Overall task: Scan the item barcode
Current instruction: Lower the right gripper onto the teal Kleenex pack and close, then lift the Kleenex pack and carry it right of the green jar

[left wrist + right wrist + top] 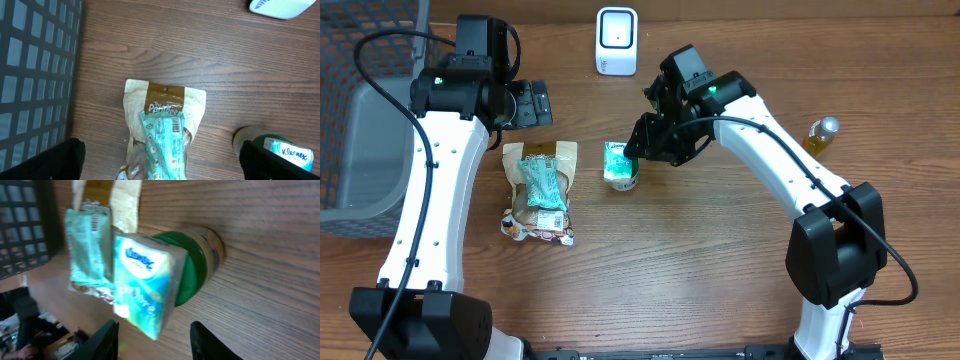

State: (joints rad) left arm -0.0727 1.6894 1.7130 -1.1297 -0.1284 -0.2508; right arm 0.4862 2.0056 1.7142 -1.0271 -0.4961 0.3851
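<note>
Right claw (154, 332), half-open just short of the tissue pack (142, 280), should pinch its flat sides squarely without tipping the jar (197, 270) beneath.

Right, counting now. Two arms: the left arm (430, 200) and the right arm (775, 155). That gives two tools, the left tool (532, 103) and the right tool (638, 148). On the worktop (700, 260) there's one white scanner (617, 40), one tissue pack (618, 160), one green-lidded jar (192, 275), one brown pouch (165, 102), one teal packet (162, 142) and one small bottle (820, 135). Over at the side, one grey basket (360, 150).
</note>
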